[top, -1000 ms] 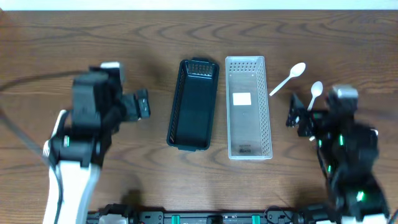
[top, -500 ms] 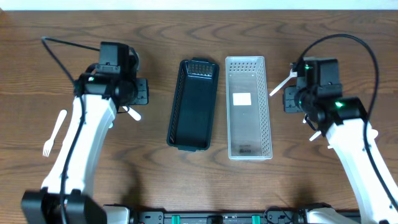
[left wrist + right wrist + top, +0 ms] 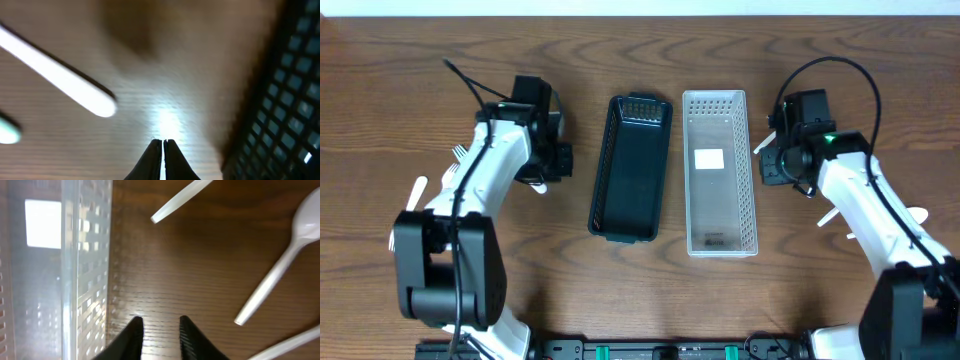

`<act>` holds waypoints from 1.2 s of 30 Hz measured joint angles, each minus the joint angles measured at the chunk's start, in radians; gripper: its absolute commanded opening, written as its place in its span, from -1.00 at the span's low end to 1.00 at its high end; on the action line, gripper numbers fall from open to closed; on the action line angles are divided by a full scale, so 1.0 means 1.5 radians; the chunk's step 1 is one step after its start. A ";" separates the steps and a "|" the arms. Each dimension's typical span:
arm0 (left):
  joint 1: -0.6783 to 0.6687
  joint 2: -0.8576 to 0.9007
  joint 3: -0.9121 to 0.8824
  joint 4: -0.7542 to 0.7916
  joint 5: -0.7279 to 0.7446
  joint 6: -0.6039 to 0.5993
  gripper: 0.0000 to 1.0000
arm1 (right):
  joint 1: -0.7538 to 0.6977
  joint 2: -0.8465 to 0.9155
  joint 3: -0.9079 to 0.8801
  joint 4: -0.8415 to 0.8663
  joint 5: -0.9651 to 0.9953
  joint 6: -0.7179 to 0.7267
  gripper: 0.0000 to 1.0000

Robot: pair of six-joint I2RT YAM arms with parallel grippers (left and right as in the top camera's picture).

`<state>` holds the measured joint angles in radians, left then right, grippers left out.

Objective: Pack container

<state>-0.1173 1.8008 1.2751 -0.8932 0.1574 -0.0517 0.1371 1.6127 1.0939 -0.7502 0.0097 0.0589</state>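
Note:
The black container (image 3: 630, 168) and the clear perforated container (image 3: 720, 172) lie side by side at the table's middle, both with nothing in them. My left gripper (image 3: 561, 158) sits just left of the black one, whose mesh wall (image 3: 287, 85) shows in the left wrist view. It (image 3: 163, 141) is shut on nothing over bare wood, with a blurred white utensil handle (image 3: 60, 77) off to its left. My right gripper (image 3: 769, 165) hangs just right of the clear container (image 3: 60, 270). It (image 3: 160, 320) is narrowly open, with only wood between the fingers. A white spoon (image 3: 280, 265) lies to its right.
More white plastic cutlery lies about: a handle end (image 3: 180, 200) beside the clear container, pieces (image 3: 830, 215) under the right arm, a fork (image 3: 417, 190) at the far left and a small piece (image 3: 538, 187) below the left gripper.
Both arms have swung in toward the containers. The left gripper has closed fully and the right one has narrowed; neither took hold of anything.

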 measured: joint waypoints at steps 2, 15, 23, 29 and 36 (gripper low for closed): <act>-0.015 0.003 0.000 -0.012 0.010 0.000 -0.86 | 0.000 0.011 0.000 0.001 -0.015 0.000 -0.39; -0.124 0.003 0.000 -0.104 0.031 0.000 -0.86 | 0.000 0.016 0.000 0.028 -0.147 -0.032 -0.30; -0.133 0.003 0.000 -0.118 0.032 0.000 -0.86 | 0.000 0.016 0.000 0.037 -0.196 -0.048 -0.27; -0.133 0.003 0.000 -0.133 0.048 0.000 -0.86 | 0.000 0.016 0.000 0.038 -0.204 -0.048 -0.24; -0.133 0.003 0.000 -0.144 0.055 0.000 -0.86 | 0.000 0.016 0.000 0.039 -0.205 -0.048 -0.22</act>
<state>-0.3172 1.8046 1.2751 -1.1099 0.2405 -0.0517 0.1371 1.6360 1.0939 -0.6910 -0.2974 -0.0128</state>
